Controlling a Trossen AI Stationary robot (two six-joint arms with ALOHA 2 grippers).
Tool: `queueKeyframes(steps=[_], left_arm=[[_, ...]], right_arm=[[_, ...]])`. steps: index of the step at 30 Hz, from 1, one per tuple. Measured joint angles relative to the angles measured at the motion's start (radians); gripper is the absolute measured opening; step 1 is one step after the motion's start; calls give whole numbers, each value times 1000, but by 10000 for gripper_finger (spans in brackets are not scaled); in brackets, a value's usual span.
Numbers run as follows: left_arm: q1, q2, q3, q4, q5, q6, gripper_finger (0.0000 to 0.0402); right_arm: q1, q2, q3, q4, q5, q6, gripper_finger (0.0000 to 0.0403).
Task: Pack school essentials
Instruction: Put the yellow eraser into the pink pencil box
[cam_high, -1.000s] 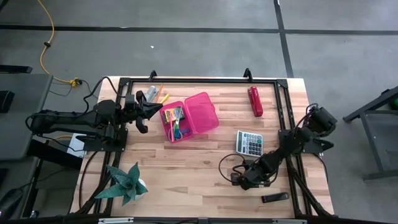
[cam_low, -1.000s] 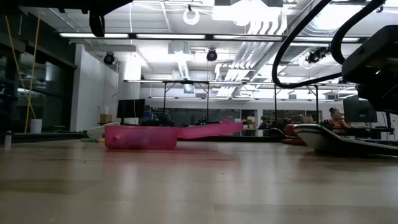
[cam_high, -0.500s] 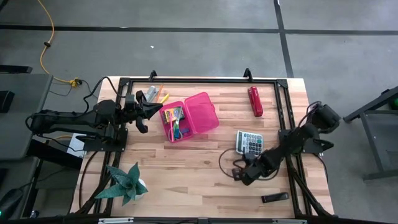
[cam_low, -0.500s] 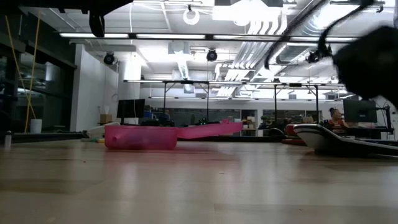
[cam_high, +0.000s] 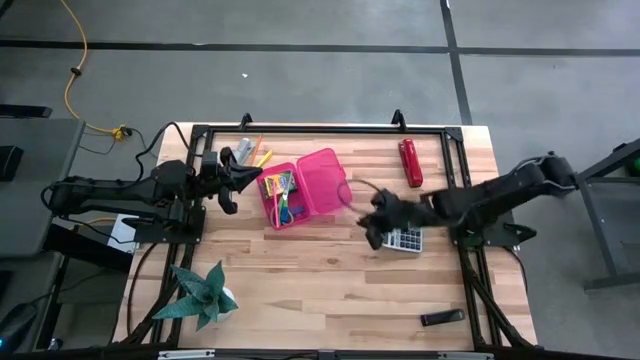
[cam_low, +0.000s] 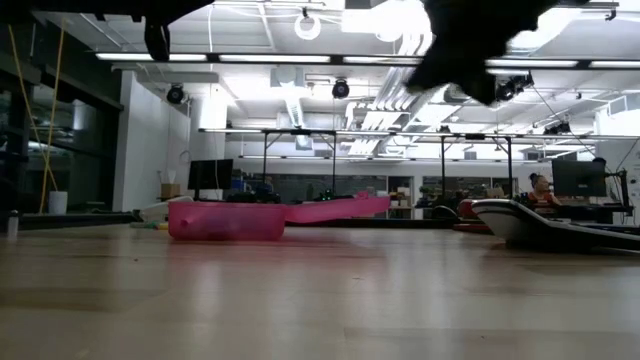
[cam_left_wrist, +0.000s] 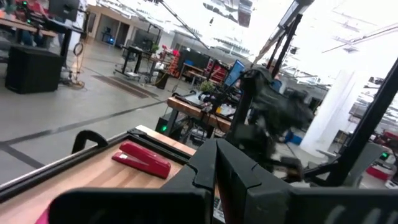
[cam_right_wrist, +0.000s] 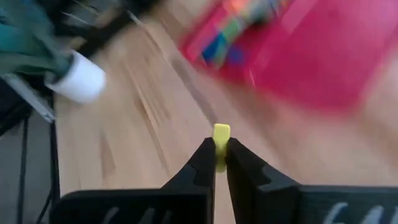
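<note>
Wooden surface (cam_high: 300, 270): right pincer (cam_right_wrist: 215, 163), having swung over from the near edge, is now carrying a small yellow piece (cam_right_wrist: 221, 132), clenched, toward the pink case (cam_high: 300, 190).

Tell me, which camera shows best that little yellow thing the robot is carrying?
The right wrist view: the small yellow piece sits pinched at the tips of the right gripper, close up. From above, that gripper hides it beside the calculator. The low and left wrist views don't show it.
</note>
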Motion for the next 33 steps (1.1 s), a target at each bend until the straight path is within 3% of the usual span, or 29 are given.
queueKeyframes(steps=[7, 14, 33], left_arm=[[0, 35, 0, 1, 13, -1, 0], [0, 71, 0, 1, 15, 0, 0], [0, 79, 0, 4, 64, 0, 0]], right_arm=[[-235, 10, 1, 393, -240, -414, 8], [-318, 8, 2, 623, -390, -624, 7], [-317, 9, 2, 625, -388, -642, 7]])
